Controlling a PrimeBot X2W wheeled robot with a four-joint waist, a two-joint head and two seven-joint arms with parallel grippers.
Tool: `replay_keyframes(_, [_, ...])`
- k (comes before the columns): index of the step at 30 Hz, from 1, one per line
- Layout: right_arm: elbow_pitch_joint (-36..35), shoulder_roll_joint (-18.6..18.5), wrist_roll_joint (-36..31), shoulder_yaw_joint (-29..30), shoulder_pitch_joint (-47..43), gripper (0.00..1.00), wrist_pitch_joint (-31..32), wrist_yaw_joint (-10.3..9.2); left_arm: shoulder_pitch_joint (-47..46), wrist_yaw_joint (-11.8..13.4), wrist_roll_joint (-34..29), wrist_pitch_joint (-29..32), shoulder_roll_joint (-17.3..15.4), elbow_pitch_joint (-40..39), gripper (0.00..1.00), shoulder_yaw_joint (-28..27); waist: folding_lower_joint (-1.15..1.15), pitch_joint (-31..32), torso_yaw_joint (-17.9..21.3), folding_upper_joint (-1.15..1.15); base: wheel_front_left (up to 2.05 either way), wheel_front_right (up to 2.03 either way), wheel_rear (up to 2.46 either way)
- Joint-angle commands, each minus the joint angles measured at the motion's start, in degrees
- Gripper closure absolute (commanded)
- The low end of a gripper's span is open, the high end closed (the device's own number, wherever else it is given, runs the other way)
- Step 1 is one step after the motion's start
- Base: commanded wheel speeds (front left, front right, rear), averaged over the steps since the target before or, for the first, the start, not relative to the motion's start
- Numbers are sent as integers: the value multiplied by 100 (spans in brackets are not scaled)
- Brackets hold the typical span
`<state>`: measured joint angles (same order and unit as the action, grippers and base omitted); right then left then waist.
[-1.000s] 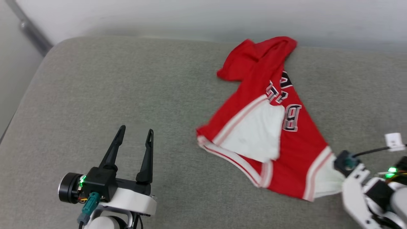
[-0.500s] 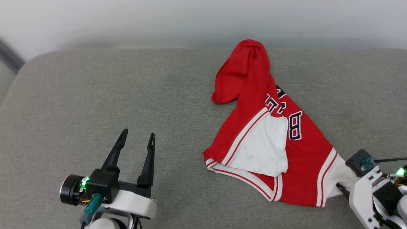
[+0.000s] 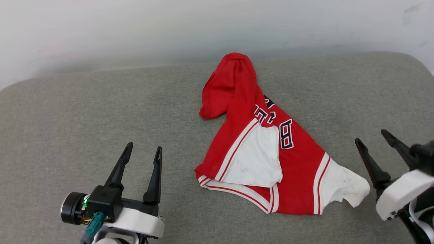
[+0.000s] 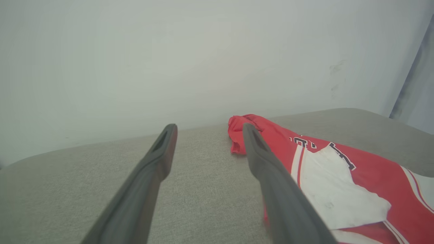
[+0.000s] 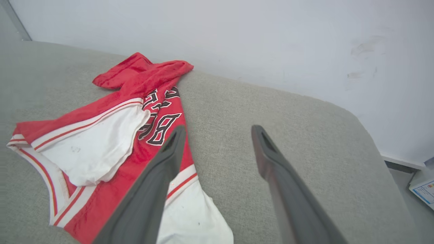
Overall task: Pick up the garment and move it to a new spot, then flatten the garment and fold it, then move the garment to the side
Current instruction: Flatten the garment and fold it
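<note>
The garment (image 3: 298, 159), a red jersey with white sleeves, striped trim and black lettering, lies crumpled on the grey cushioned surface (image 3: 101, 112) right of centre. It also appears in the left wrist view (image 4: 339, 169) and in the right wrist view (image 5: 101, 135). My right gripper (image 3: 371, 137) hovers open just right of the jersey's white sleeve (image 3: 342, 186), holding nothing. At the lower left my left gripper (image 3: 143, 149) stands open and empty, well apart from the cloth. The right fingers (image 5: 162, 166) reach over the jersey's lower edge in the right wrist view.
A pale wall (image 3: 203, 27) runs along the far edge of the grey surface. The cushion's rounded right corner (image 3: 413, 64) is near my right arm. Past that corner, a paper (image 5: 423, 189) lies on the floor.
My right gripper has opened, let go of the jersey's white sleeve and drawn back to the right. The sleeve now lies on the cushion. The head camera has turned rightward.
</note>
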<state>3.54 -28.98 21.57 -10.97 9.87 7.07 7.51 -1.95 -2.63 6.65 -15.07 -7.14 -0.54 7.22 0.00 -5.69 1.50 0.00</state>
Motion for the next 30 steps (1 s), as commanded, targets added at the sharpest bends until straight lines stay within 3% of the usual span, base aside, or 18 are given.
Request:
replay_keyframes(1, [-154, 288, -104, 229, -225, 0, -332, -4, 64, -44, 2, -15, 6, -23, 0, 7, 0, 13, 87, 0, 0, 0, 0])
replay_keyframes(9, [-423, 1197, -483, 966, -639, 0, -1263, -4, -140, -319, 9, 179, -124, 64, 0, 444, 0, -69, 262, 0, 0, 0, 0])
replay_keyframes(14, [-496, 1340, -669, 1027, -690, 0, -1259, -4, -640, -451, 199, 1353, -245, -46, 0, 1214, 0, -227, 332, 0, 0, 0, 0])
replay_keyframes(18, [-528, 1392, -769, 1043, -658, 0, -1220, -4, -1276, -478, 659, 2758, -311, -115, 0, 1912, 0, -414, 362, 0, 0, 0, 0])
replay_keyframes(23, [-474, 1434, -895, 984, -555, 0, -1220, -4, -2123, -480, 1219, 4047, -324, -89, 0, 2591, 0, -680, 445, 0, 0, 0, 0])
replay_keyframes(30, [-320, 1523, -981, 960, -462, 0, -1289, -4, -2843, -480, 1454, 4731, -502, 203, 0, 3420, 0, -960, 586, 0, 0, 0, 0])
